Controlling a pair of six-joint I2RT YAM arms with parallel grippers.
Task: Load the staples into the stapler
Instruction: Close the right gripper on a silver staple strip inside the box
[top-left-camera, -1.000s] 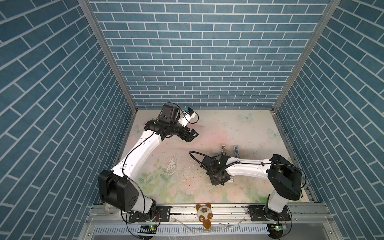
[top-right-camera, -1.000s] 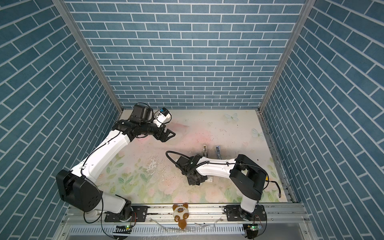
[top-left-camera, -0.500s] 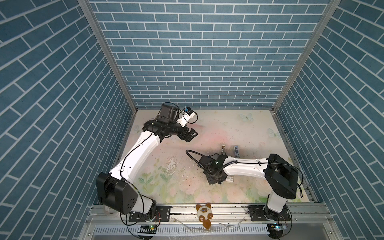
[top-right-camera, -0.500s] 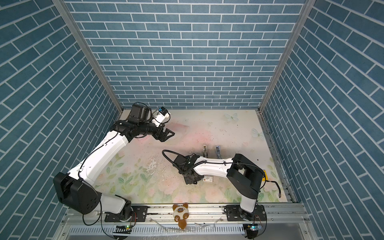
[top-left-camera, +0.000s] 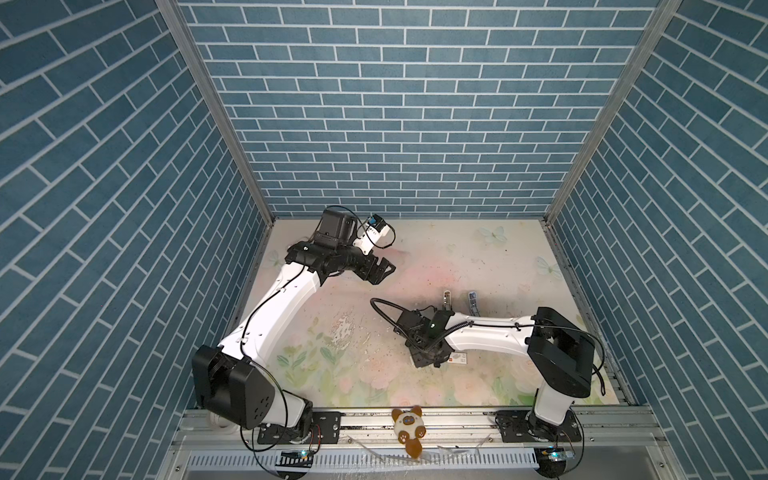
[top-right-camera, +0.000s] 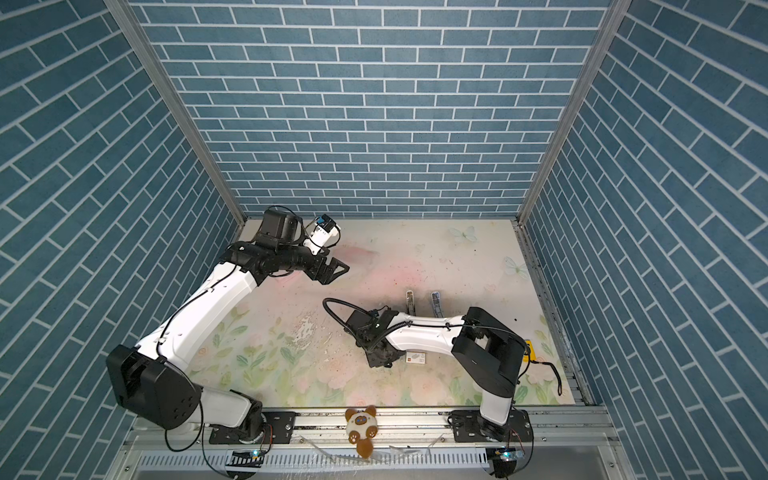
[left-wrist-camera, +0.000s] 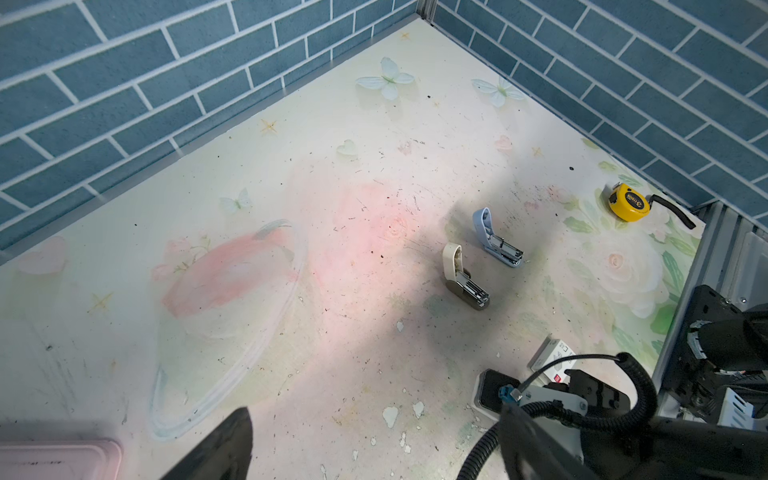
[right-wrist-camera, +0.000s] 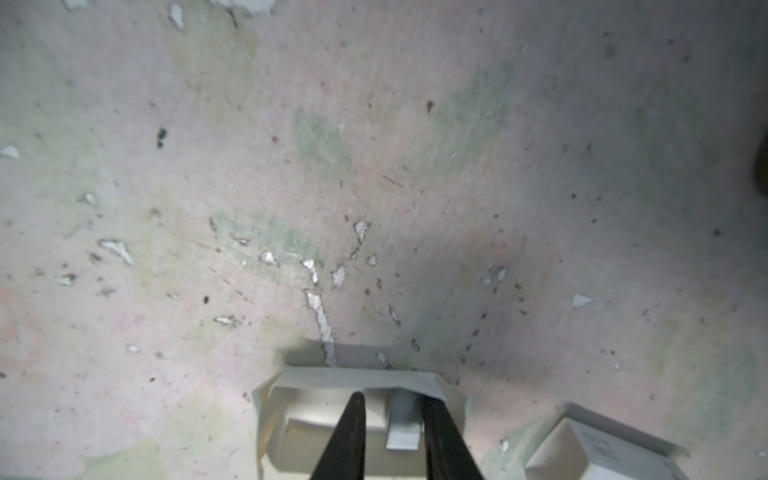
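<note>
Our right hand (right-wrist-camera: 392, 398) points down into the small white tray (right-wrist-camera: 357, 375) on the tabletop (right-wrist-camera: 374, 166). Its two black fingers (right-wrist-camera: 345, 440) stand close together, with only a narrow space between them. The staples (right-wrist-camera: 402, 428), a short grey strip, lie in the tray right between those fingers. The strip sits just beside one finger, and a small gap shows next to the other finger. We cannot tell if the hand touches the strip.

The white sleeve (top-right-camera: 417, 357) lies flat just beside the right hand, apart from the tray. It has a red mark (left-wrist-camera: 557, 377) on it.

Two staplers sit near the right hand, on its far side toward the back wall. One is the cream stapler (left-wrist-camera: 461, 278) and one is the blue stapler (left-wrist-camera: 496, 241). Both have their tops flipped up, and we see the shiny metal inside.

Our left hand (top-left-camera: 384, 268) is up in the air. It is spread wide and holds nothing. The tray and the staplers are well apart from it. A yellow tape measure (left-wrist-camera: 627, 202) lies even farther from the left hand, close to the side wall.
</note>
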